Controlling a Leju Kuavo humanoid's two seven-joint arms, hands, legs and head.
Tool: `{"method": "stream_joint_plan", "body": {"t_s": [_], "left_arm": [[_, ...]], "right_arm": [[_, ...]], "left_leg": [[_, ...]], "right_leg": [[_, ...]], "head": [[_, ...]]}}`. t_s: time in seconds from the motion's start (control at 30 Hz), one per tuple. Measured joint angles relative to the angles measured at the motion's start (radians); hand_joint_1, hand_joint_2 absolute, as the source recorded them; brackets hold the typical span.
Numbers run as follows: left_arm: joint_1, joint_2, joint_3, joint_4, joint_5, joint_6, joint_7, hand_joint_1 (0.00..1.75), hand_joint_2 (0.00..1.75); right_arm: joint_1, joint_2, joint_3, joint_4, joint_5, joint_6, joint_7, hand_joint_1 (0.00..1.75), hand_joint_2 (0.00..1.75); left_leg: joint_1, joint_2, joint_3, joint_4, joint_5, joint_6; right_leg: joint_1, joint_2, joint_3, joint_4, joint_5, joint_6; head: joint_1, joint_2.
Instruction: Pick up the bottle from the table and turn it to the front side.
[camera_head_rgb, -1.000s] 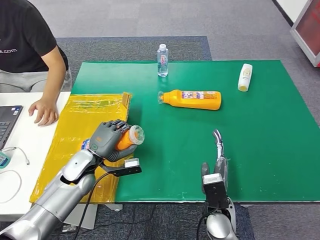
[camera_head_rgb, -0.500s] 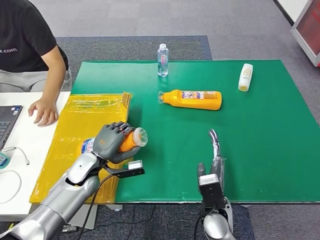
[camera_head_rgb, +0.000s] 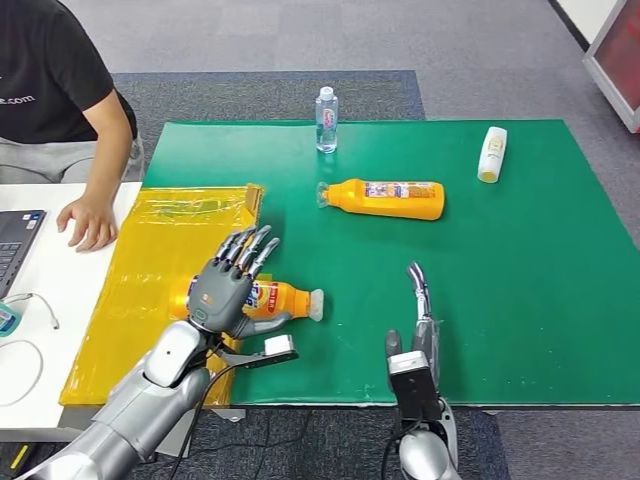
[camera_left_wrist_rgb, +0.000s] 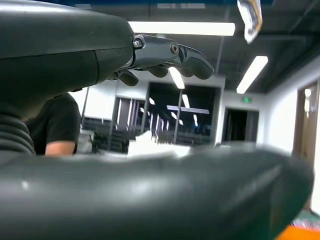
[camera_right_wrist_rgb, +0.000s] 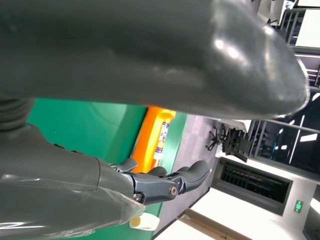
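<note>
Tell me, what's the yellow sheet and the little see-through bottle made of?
The yellow sheet looks like thin plastic film: glossy, wrinkled, catching light. The little see-through bottle seems to be clear plastic with a pale cap, though glass can't be ruled out.

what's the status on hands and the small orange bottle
Left hand open, fingers spread above small orange plastic bottle. Bottle lying label-up at yellow sheet edge. Right hand open, idle. Nothing in the way.

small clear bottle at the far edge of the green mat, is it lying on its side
No, the small clear bottle stands upright at the far edge of the green mat.
</note>
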Motion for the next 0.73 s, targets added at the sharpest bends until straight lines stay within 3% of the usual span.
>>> {"method": "stream_joint_plan", "body": {"t_s": [0.2,0.53,0.6,0.7,0.73], "left_arm": [[0.006,0.000,0.014,-0.011,-0.079,0.029,0.029,0.00,0.00],[0.072,-0.005,0.042,-0.174,0.113,0.027,-0.048,0.00,0.00],[0.100,-0.012,0.049,-0.217,0.298,-0.006,-0.125,0.00,0.00],[0.171,-0.041,0.073,-0.338,0.809,-0.190,-0.245,0.00,0.00],[0.184,-0.047,0.078,-0.361,0.907,-0.232,-0.260,0.00,0.00]], "right_arm": [[0.001,0.000,0.007,0.003,-0.007,-0.010,-0.005,0.00,0.00],[0.019,0.000,0.006,0.003,-0.013,-0.030,-0.004,0.00,0.00],[0.023,-0.001,0.006,0.003,-0.017,-0.044,-0.002,0.00,0.00],[0.035,-0.003,0.004,0.000,-0.021,-0.074,0.002,0.00,0.00],[0.037,-0.004,0.004,-0.001,-0.022,-0.078,0.003,0.00,0.00]], "left_leg": [[0.000,0.000,0.000,0.000,0.000,0.000],[0.000,0.000,0.000,0.000,-0.001,0.000],[0.000,0.000,0.000,0.000,-0.001,0.000],[0.000,0.000,0.000,0.000,-0.001,0.000],[0.000,0.000,0.000,0.000,-0.001,0.000]], "right_leg": [[0.000,0.000,0.000,0.000,0.000,0.000],[0.000,0.000,0.000,0.000,-0.001,0.000],[0.000,0.000,0.000,0.000,-0.001,0.000],[0.000,0.000,0.000,0.000,-0.001,0.001],[0.000,0.000,0.000,0.000,-0.001,0.001]], "head": [[0.000,0.000],[0.000,0.000],[0.000,0.000],[0.000,0.000],[0.000,0.000]]}}
